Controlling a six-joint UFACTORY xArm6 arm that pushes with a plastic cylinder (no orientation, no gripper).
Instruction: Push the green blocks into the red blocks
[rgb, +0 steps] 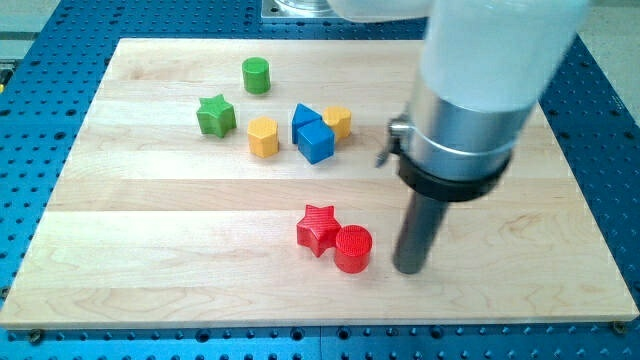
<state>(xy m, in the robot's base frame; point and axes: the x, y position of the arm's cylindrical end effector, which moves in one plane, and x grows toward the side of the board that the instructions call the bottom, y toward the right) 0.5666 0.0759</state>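
Note:
A green cylinder (256, 75) stands near the view's top left on the wooden board (150, 220). A green star (215, 115) lies just below and left of it. A red star (318, 229) and a red cylinder (352, 248) sit touching each other in the lower middle. My tip (409, 268) rests on the board just right of the red cylinder, a small gap apart, and far from both green blocks.
Between the greens and the reds lie a yellow hexagonal block (263, 137), two blue blocks (313, 134) pressed together, and a second yellow block (338, 122) behind them. The arm's thick white and silver body hides the board's upper right.

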